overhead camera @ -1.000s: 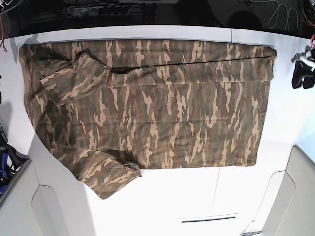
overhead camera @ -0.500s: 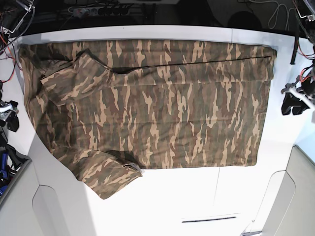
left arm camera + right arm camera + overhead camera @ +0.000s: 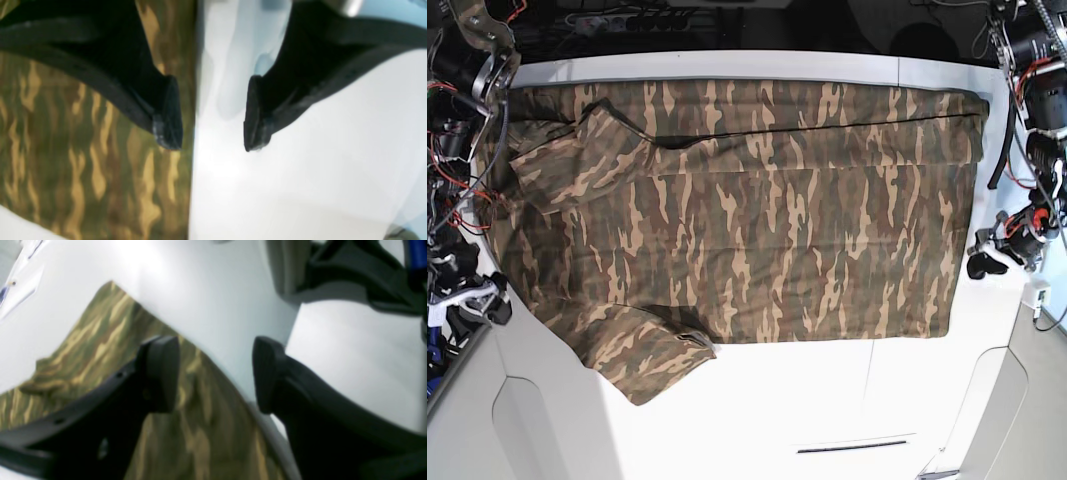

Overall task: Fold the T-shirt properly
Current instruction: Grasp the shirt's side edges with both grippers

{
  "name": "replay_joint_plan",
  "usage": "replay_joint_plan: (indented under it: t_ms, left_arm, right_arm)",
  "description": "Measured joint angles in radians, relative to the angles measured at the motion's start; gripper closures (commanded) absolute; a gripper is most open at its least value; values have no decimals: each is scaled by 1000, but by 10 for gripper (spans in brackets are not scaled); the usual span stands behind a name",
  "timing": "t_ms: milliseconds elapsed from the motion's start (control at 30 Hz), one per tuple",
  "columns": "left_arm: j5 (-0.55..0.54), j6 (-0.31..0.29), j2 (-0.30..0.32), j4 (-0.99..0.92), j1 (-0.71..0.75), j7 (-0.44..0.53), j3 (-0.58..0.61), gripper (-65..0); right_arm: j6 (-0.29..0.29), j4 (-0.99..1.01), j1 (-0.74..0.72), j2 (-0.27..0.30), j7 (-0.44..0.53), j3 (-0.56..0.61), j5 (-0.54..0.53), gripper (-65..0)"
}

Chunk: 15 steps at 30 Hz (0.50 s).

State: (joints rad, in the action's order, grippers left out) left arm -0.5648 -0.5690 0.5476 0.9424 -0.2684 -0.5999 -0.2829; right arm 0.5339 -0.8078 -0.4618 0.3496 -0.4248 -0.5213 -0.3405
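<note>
- Both grippers stand with their jaws parted and nothing between them: the left gripper (image 3: 213, 113) hangs over the hem edge of the T-shirt (image 3: 747, 210), one finger (image 3: 168, 113) above the camouflage cloth and the other above the bare white table (image 3: 827, 400).
- Right gripper (image 3: 215, 373) is likewise spread wide and empty, one pad (image 3: 161, 373) over the cloth and the other over the table, straddling the shirt's edge.
- In the base view the left gripper (image 3: 992, 256) sits just beside the shirt's hem side, at that view's right, and the right gripper (image 3: 472, 295) sits at the view's left, close to the sleeve end of the shirt.
- The T-shirt lies spread flat across the table, brown, tan and olive camouflage, with its hem toward the base view's right and its shoulders toward the left.
- Its far long edge is turned over onto the body as a band along the top of the base view; a dark fold line marks the band's lower edge.
- One sleeve is folded in over the body near the upper left; the other sleeve sticks out at the lower left, lying flat on the table.
- The cloth lies mostly smooth, with faint creases running across the body.
- Behind the table's far edge is a dark area with cables (image 3: 627, 18).
- Both wrist views are blurred, so fine detail of the cloth cannot be made out.
</note>
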Motion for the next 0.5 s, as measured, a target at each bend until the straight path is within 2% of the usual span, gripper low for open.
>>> replay_joint_plan:
  t_ms: [167,300,500]
  left_arm:
    - [19,0,-2,-153,-116,52,46,-332]
    - [18,14,-10,-258,-175,77,80,-332]
    - [19,21,-40,-337,-224,119,94,-331]
  right_arm:
    - [-49,105,-36,3,51,0,39,-345]
    - [-51,166,-34,2,72,0,57,-345]
    - [-43,249,-40,3,159,0,42,-345]
